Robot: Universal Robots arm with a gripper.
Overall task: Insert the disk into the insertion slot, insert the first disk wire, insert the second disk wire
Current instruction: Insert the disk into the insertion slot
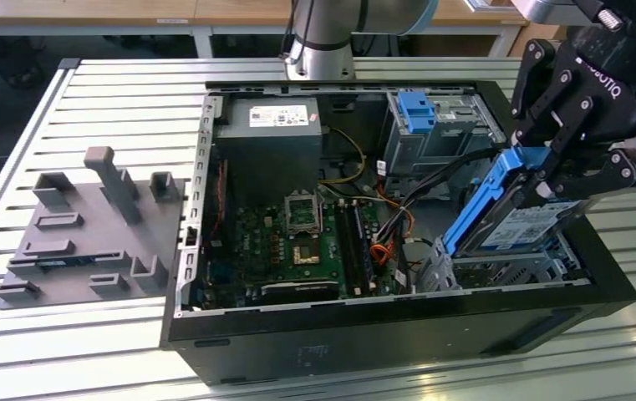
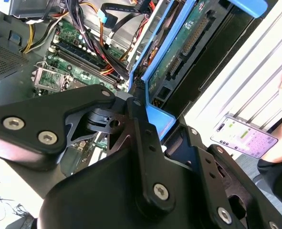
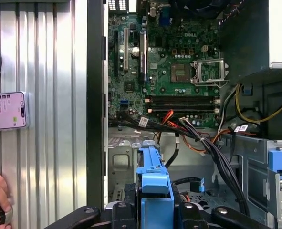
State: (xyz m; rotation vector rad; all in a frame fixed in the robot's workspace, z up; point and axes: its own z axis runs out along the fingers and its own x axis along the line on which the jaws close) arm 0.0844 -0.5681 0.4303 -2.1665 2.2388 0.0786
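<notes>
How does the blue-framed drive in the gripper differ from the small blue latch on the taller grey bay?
The silver-grey hard drive in its blue plastic carrier hangs tilted in the gripper over the perforated metal drive cage; the small blue plastic latch sits on the taller grey metal bay. The drive is far larger and bears a printed label; the latch is plain. Both have bright blue plastic.

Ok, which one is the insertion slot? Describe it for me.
Start at the open black computer case; go to its corner on the exterior view's right, directly below the disk the gripper holds. The insertion slot is the low perforated silver cage there, unlike the taller grey bay with a blue latch.
</notes>
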